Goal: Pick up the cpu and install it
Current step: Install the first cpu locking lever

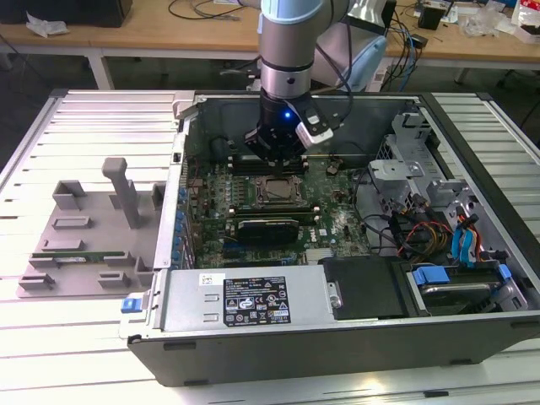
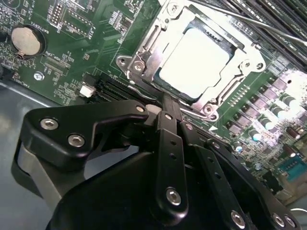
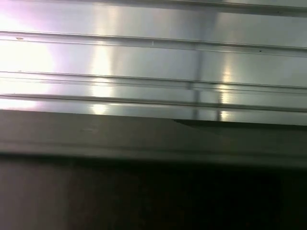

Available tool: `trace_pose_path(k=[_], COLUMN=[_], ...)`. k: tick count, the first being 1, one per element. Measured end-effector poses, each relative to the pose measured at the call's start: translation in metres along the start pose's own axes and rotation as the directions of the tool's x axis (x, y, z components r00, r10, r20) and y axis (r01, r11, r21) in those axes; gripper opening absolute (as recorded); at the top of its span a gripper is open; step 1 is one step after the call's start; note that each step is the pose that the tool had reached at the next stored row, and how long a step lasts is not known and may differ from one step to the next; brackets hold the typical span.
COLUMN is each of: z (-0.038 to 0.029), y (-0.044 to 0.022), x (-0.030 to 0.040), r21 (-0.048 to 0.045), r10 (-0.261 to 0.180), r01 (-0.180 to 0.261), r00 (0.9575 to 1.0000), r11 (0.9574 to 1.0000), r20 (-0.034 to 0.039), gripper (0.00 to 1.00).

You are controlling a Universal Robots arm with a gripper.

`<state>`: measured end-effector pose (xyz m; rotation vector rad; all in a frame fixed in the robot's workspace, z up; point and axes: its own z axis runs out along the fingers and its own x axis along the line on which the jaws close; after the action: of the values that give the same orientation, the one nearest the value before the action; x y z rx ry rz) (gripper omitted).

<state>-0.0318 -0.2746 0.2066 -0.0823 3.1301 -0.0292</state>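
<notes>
The cpu (image 2: pixel 194 62), a flat square chip with a silvery top, lies inside the metal socket frame (image 2: pixel 144 45) on the green motherboard (image 2: pixel 72 52). In the exterior view the socket frame (image 1: pixel 278 192) sits mid-board inside the open computer case. My gripper (image 1: pixel 274 160) hangs just behind the socket, close above the board. In the second wrist view my gripper (image 2: pixel 165 101) has its black fingers (image 2: pixel 169 129) drawn together, tips at the socket frame's near edge, holding nothing. The thin socket lever (image 2: pixel 259 23) runs along the frame's far side.
Case walls (image 1: pixel 181 160) surround the board. A silver-grey power supply (image 1: pixel 253 299) lies at the front, with a drive cage (image 1: pixel 405 160) and cables (image 1: pixel 430 236) on the exterior view's right. A grey fixture (image 1: pixel 93 236) stands on the ribbed table. The first wrist view shows ribbed metal (image 3: pixel 153 72).
</notes>
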Motion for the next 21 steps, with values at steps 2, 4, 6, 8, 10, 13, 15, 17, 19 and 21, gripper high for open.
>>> trace_pose_path(k=[2,4,6,8,10,13,15,17,19,21], z=[0.0018,0.0028,0.0033,0.0037,0.0039,0.0051,0.0059,0.0062,0.0052,-0.0018], y=[-0.0001,-0.0007,-0.0015,-0.0022,-0.0025,-0.0021,-0.001,0.0012,0.0019,0.0014], x=[-0.0024,-0.004,-0.0048,-0.0063,-0.0106,-0.0169,-0.0172,-0.0173,-0.0174,-0.0172], r21=[0.0,0.0002,0.0,-0.0001,0.0002,0.0004,0.0005,-0.0002,-0.0021,-0.0016], r10=[0.0,0.0,0.0,0.0,0.0,-0.003,-0.005,-0.009,-0.01,-0.01], r01=[0.0,0.0,0.0,0.0,0.0,0.003,0.005,0.009,0.01,0.01], r00=[1.0,1.0,1.0,1.0,1.0,1.0,1.0,1.0,1.0,0.9999], r11=[1.0,1.0,1.0,1.0,1.0,1.0,1.0,1.0,1.0,1.0], r20=[-0.0003,-0.0005,-0.0003,-0.0004,-0.0011,-0.0012,-0.0012,-0.0009,0.0,0.0029], gripper=[0.11,0.11,0.11,0.11,0.11,0.11,0.11,0.11,0.11,0.11])
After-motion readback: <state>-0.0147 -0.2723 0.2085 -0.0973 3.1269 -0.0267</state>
